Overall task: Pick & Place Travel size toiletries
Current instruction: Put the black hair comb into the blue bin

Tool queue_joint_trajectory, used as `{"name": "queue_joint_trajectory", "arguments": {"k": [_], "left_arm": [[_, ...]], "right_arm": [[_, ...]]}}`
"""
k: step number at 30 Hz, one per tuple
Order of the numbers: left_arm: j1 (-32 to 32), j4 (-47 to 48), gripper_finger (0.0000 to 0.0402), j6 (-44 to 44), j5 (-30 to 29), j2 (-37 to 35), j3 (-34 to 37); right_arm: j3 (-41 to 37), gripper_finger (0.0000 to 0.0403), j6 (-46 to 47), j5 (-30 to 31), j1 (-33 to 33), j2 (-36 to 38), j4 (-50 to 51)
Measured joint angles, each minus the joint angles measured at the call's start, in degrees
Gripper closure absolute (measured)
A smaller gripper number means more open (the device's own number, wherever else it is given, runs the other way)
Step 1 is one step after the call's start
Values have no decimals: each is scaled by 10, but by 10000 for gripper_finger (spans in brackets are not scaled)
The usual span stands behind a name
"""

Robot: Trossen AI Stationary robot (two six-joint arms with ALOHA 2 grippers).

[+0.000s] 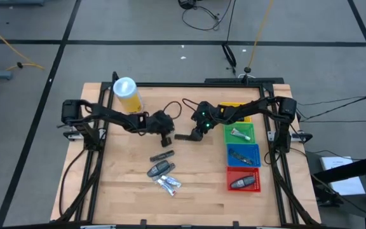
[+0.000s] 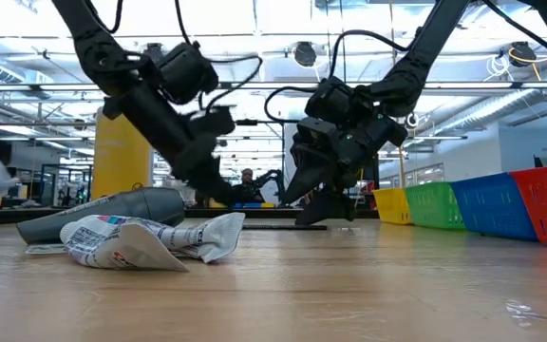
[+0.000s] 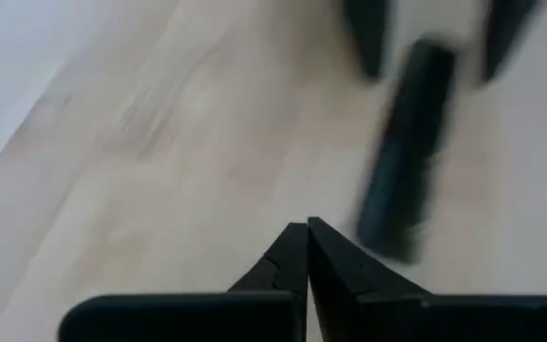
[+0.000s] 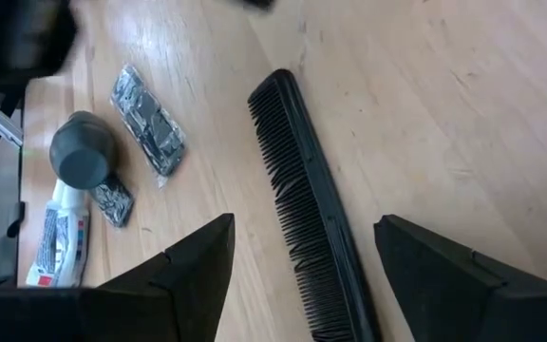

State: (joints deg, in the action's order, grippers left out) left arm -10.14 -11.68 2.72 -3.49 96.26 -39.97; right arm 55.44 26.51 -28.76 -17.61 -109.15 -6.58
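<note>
A long black comb (image 4: pixel 302 190) lies flat on the wooden table (image 1: pixel 126 197), between the two fingers of my open right gripper (image 4: pixel 304 228), which slants down over it without touching it. In the high view the comb (image 1: pixel 184 137) sits mid-table. My left gripper (image 3: pixel 307 226) is shut and empty, just left of the comb (image 3: pixel 402 161) and above the wood. Nearer the front edge lie the other toiletries: a dark strip (image 1: pixel 161 155), a dark grey tube (image 1: pixel 159 169) and silvery sachets (image 1: pixel 169 184).
A tall yellow canister with a white lid (image 1: pixel 127 94) stands at the far left. Along the right side stand a yellow tray (image 1: pixel 234 107), a green tray (image 1: pixel 250 126), a blue tray (image 1: pixel 253 147) and a red tray (image 1: pixel 254 172), the last three holding items.
</note>
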Motion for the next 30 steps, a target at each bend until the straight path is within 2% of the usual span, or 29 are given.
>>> {"name": "queue_joint_trajectory", "arguments": {"k": [3,5,11,19,23,30], "left_arm": [[14,-21,399,6,93,-7,0],[30,-42,399,17,131,1,0],[55,-84,400,35,125,65,-21],[36,-54,400,29,113,169,-120],[27,-44,399,19,119,193,-148],[23,-56,398,11,109,204,-151]], "right_arm": [[0,151,-3,-4,0,0,14],[-1,151,-4,-25,-1,0,18],[-1,151,-8,-45,5,0,27],[-1,151,-2,-44,8,0,26],[-1,151,0,-38,18,0,18],[-1,152,-21,-33,31,0,12]]}}
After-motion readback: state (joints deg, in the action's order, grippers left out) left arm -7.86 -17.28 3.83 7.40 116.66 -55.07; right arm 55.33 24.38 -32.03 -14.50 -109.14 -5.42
